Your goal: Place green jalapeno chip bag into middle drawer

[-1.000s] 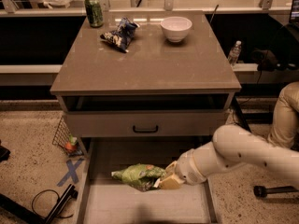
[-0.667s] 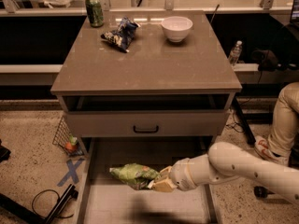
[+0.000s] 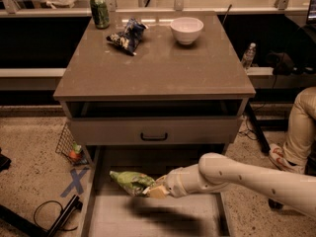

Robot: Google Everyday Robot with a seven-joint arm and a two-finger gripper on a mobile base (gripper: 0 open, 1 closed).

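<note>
The green jalapeno chip bag (image 3: 129, 180) hangs above the pale floor of the open middle drawer (image 3: 113, 218), its right end pinched by the gripper (image 3: 154, 191) over the drawer's centre.

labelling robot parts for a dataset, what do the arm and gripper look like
The arm is a smooth, rounded off-white shell with a row of small dark dots. The gripper, on the green jalapeno chip bag over the middle drawer, is tan and blocky.
</note>
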